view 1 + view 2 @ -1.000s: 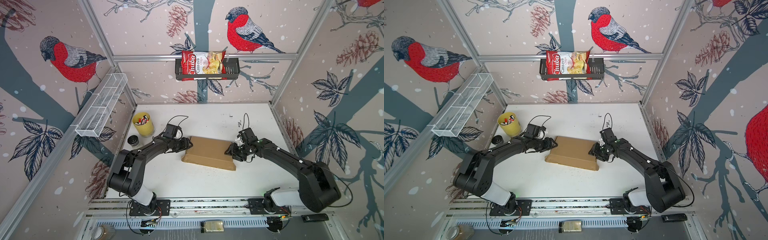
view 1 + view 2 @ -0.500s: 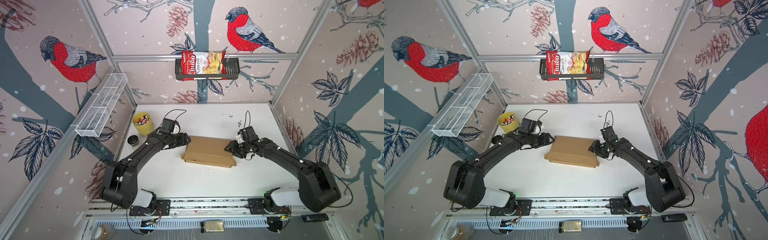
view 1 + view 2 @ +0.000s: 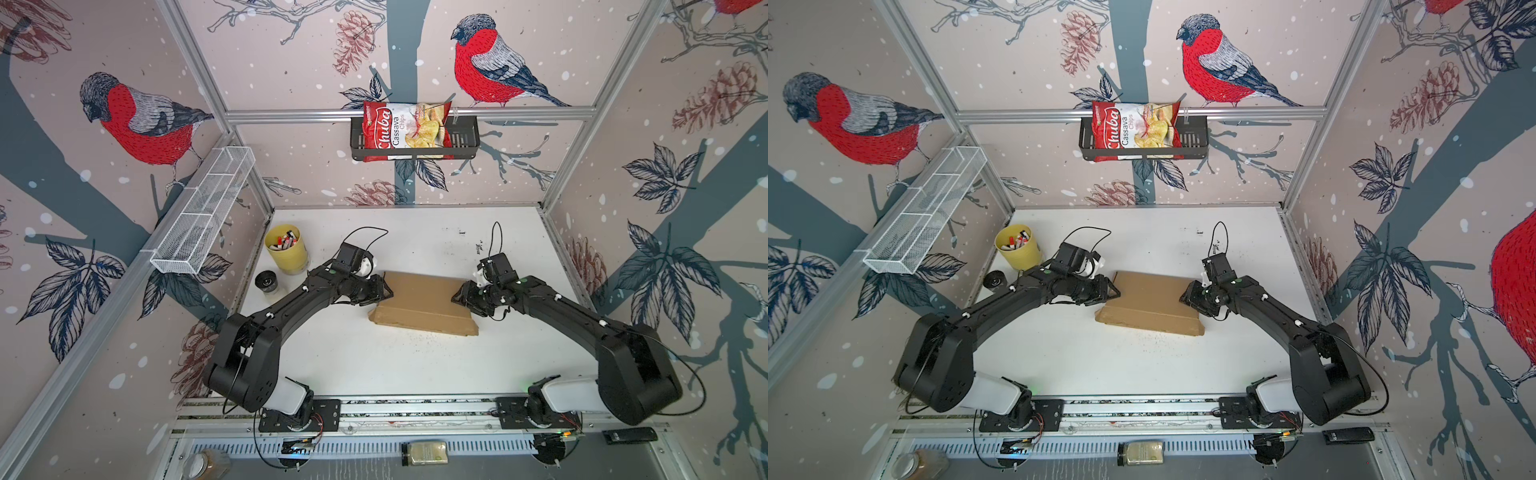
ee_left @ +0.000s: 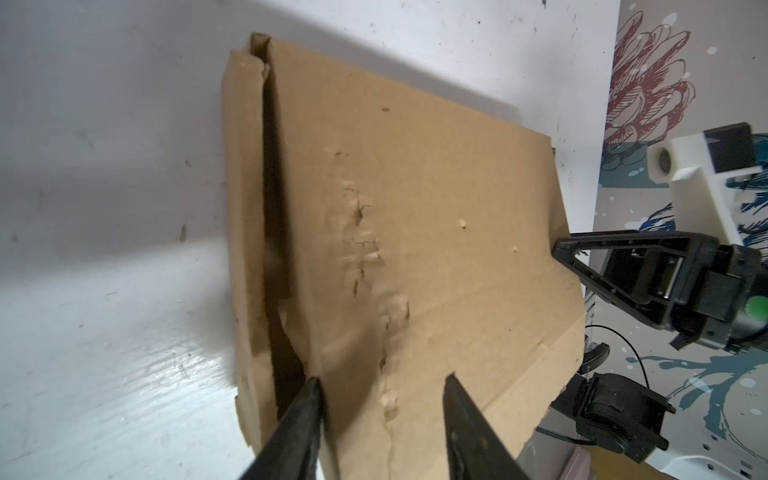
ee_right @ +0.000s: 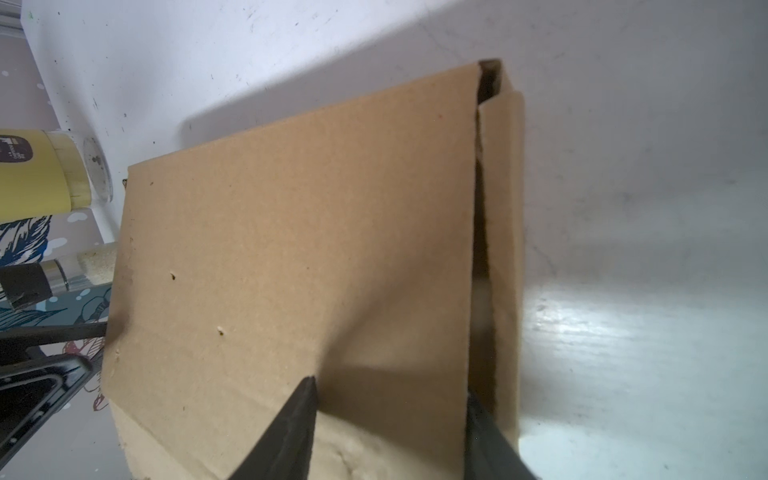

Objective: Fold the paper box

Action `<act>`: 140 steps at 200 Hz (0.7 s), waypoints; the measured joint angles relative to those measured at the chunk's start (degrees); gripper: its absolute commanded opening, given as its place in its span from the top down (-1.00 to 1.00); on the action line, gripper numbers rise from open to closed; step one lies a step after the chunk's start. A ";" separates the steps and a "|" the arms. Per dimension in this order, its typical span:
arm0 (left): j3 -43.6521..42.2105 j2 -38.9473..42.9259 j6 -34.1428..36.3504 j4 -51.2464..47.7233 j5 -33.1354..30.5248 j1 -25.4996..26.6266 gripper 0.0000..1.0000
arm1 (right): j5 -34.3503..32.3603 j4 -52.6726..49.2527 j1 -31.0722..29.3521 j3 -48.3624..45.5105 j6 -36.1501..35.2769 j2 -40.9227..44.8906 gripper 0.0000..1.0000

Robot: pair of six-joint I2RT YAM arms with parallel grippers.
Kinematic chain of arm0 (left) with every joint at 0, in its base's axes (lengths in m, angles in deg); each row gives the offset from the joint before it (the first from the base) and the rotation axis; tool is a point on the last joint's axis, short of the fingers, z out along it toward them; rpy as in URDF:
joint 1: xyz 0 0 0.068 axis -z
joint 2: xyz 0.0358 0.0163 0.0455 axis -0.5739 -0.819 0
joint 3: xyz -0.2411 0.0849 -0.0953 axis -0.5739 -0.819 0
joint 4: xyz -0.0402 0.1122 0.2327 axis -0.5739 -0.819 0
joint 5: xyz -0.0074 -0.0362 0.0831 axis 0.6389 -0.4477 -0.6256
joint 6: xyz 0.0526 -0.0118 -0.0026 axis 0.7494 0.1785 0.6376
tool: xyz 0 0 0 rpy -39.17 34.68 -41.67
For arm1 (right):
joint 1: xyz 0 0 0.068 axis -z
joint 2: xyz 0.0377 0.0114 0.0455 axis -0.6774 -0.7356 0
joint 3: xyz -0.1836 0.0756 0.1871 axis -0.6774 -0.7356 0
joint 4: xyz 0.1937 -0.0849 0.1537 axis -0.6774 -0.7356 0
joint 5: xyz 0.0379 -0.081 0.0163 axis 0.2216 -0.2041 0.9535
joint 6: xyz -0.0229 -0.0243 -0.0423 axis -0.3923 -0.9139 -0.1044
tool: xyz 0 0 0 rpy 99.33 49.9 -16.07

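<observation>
Centre of bench (image 3: 374, 365): box (image 3: 424, 303) lies flat, formed into shallow mailer, lid down. Lid not tucked, dark gap (image 4: 276, 249) runs along front wall, shown in both wrist views. Left end effector (image 3: 386, 293) at left edge, spread, pinching nothing. Right end effector (image 3: 456, 297) at right edge, likewise spread. Remaining, likely: press lid, close gap.

A yellow cup of markers (image 3: 287, 253) and a small black-capped jar (image 3: 267, 281) stand on the bench (image 3: 374, 365), with a chips bag (image 3: 405, 129) in the black wall basket (image 3: 466, 141).
</observation>
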 measured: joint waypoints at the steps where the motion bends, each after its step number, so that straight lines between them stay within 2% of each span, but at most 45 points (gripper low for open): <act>1: 0.00 -0.02 0.04 -0.02 -0.04 -0.02 0.08 | 0.00 0.00 0.00 0.00 0.00 0.00 0.00; 36: 0.35 -2.43 4.04 -2.58 -5.86 -0.44 0.14 | -0.48 0.02 -0.50 -0.37 -0.20 -0.28 0.00; 95: 0.81 -5.22 6.62 -1.25 -7.69 0.63 0.12 | -6.62 -0.39 -3.96 0.50 -3.08 -2.73 -0.31; 109: 1.05 -5.33 7.19 -1.18 -8.72 0.57 0.01 | -7.21 -0.46 -4.22 0.46 -3.80 -2.62 -0.37; 140: 1.86 -4.87 8.35 -2.21 -11.41 -0.66 -0.41 | -7.89 -1.27 -4.24 -0.02 -6.05 0.20 -0.47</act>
